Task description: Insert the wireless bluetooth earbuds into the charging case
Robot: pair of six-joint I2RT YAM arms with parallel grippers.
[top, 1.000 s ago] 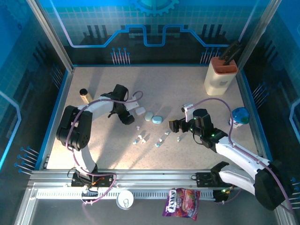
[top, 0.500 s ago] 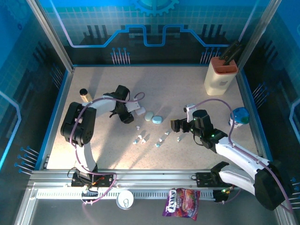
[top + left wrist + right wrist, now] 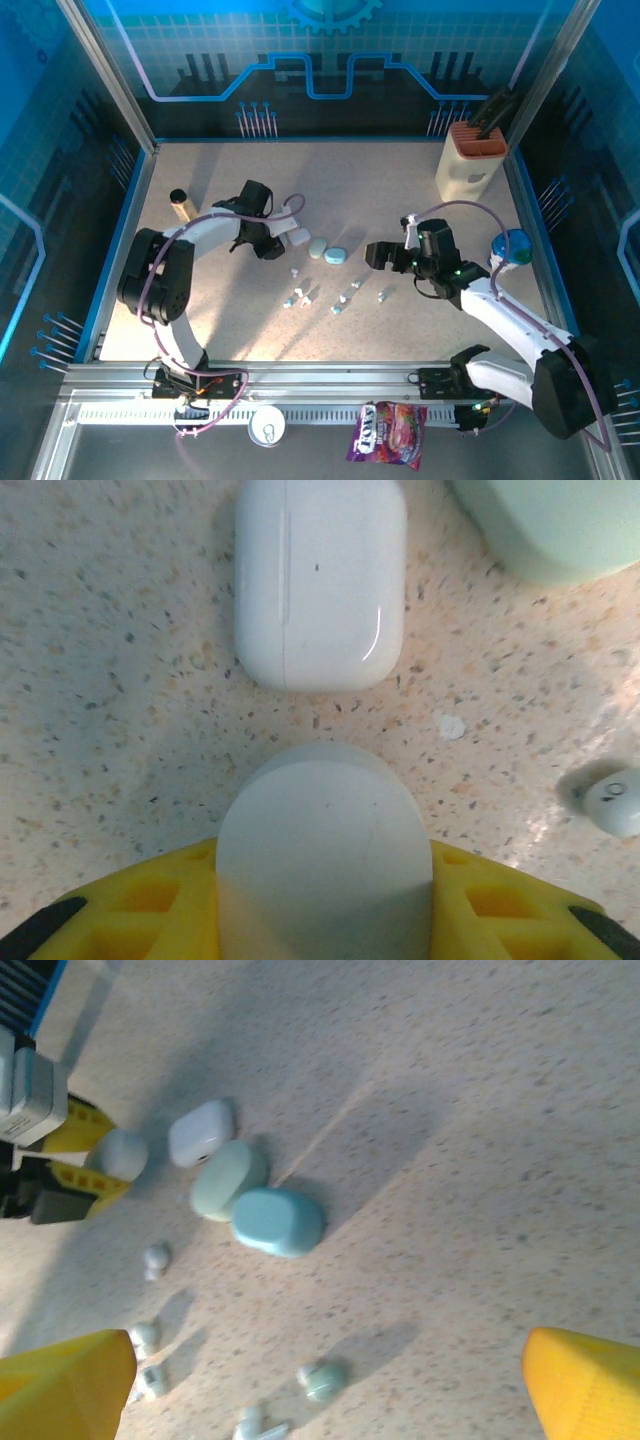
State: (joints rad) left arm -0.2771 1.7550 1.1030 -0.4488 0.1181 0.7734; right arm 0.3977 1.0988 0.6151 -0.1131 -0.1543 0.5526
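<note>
Left claw point(image 3: 268, 246): clamped on pale charging case point(image 3: 322, 850). Right claw point(image 3: 378, 256): spread, empty; earbuds point(image 3: 343, 298) at its 7 o'clock. Risk: case squirts from pinch, skitters across bench point(image 3: 420, 190).

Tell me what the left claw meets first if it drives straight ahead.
The white charging case, lying directly ahead of the left claw. The pale grey case it grips would probably touch first; the gap's depth is unclear.

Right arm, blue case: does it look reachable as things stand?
Probably yes. The right gripper is open near the blue case, with bare table between them. The mint case lies against its far side. The left gripper, apparently shut on a pale case, sits beyond the white case.
</note>
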